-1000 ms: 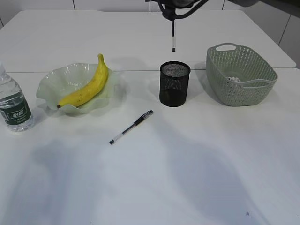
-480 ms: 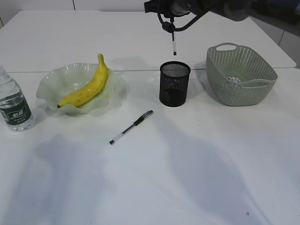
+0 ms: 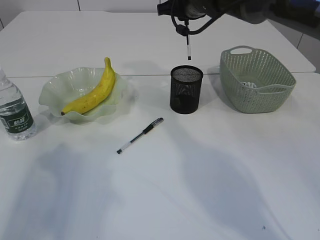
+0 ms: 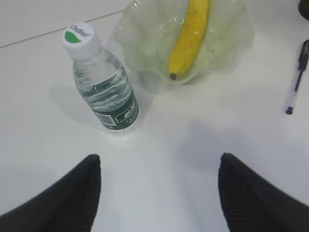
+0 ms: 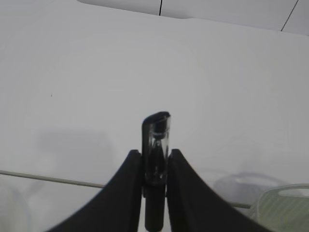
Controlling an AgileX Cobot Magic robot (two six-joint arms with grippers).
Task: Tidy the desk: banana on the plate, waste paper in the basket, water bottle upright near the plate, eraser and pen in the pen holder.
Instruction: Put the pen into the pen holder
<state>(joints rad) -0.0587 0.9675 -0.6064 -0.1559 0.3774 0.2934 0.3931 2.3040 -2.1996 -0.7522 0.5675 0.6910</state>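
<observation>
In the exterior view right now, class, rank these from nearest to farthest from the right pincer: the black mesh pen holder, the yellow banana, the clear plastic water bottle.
Measured from the right pincer, top centre:
1. Black mesh pen holder, just below it.
2. Yellow banana, left, on the plate.
3. Clear plastic water bottle, at the far left edge.

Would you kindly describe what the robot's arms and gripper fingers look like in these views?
Both grippers have matte black fingers with a fine ribbed texture: broad, rounded tips on the left gripper, curved tapering ones on the right gripper. From outside, the right arm is dark, with a looping black cable.
</observation>
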